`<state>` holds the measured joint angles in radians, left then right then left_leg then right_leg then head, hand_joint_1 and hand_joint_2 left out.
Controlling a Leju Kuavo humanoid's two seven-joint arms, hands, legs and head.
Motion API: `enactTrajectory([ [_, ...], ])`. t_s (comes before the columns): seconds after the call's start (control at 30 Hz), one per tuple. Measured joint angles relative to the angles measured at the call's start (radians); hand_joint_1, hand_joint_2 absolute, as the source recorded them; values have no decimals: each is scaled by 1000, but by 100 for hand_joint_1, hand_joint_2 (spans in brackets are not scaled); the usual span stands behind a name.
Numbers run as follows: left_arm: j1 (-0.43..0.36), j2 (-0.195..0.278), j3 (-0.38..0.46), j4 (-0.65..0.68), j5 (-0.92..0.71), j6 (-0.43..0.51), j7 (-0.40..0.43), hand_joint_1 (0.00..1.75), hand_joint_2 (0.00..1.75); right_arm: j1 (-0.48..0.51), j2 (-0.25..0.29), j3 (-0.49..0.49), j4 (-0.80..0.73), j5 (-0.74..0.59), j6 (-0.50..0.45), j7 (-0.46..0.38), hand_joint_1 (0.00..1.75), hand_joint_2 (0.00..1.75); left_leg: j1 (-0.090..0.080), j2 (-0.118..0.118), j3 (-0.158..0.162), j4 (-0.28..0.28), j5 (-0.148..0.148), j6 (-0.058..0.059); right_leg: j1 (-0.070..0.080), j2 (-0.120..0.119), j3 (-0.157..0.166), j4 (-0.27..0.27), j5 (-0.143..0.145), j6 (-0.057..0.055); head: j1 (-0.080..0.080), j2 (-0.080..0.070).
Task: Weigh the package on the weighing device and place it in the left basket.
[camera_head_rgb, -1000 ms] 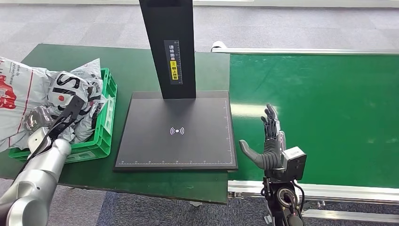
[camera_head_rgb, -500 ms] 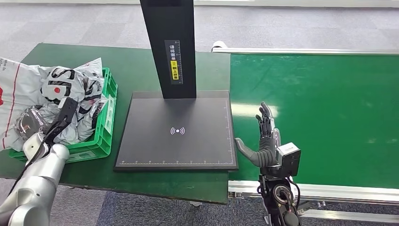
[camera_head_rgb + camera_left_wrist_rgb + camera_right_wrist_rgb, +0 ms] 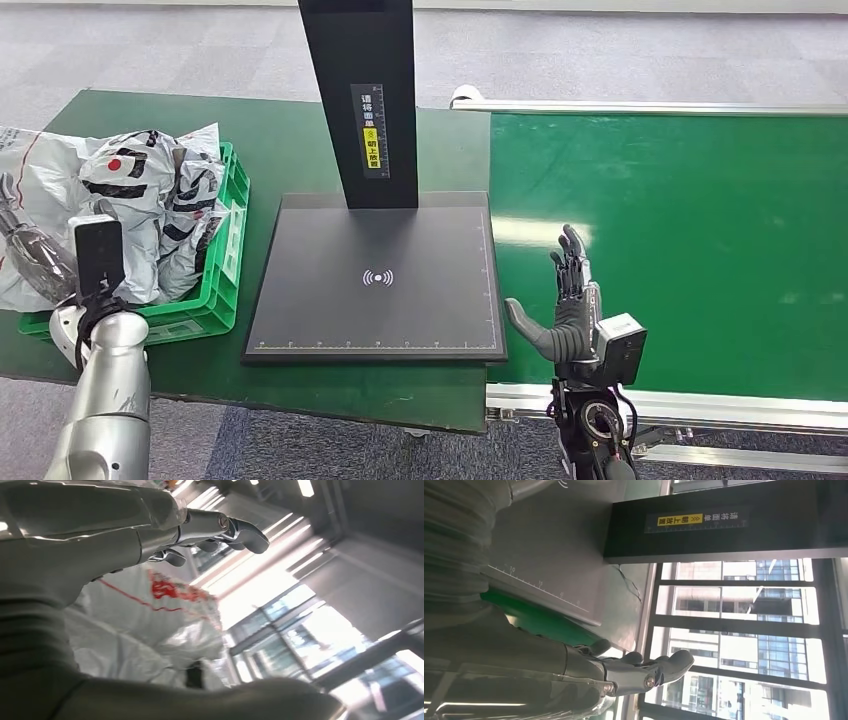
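My left hand [image 3: 25, 250] hangs open and empty over the near-left corner of the basket [image 3: 215, 290], just beside the packages [image 3: 150, 200] heaped in it. The scale [image 3: 378, 280] lies bare between my arms. My right hand [image 3: 565, 300] stands open, fingers up, just past the scale's right edge, well apart from the packages.

Grey carpeted floor [image 3: 150, 45] surrounding a green desk [image 3: 270, 150]; tall windows [image 3: 744, 630] (city buildings beyond) admit bright daylight.
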<state>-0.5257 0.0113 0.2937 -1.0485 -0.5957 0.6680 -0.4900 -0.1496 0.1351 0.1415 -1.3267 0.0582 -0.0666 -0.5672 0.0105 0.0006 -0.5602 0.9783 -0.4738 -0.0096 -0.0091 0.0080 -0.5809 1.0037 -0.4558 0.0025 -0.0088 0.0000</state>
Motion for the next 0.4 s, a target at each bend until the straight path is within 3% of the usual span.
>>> enactTrajectory([
  [0.13,54,-59,0,-140,73,0,-87,0,0,4,0,0,3,-4,-3,-4,0,175,0,0,0,0,0,0,0,0,0,0,0,0,0,0],
  [0.4,127,-100,-95,-282,129,-6,-46,0,0,15,5,2,4,-14,-5,-16,0,175,0,0,0,0,0,0,0,0,0,0,0,0,0,0],
])
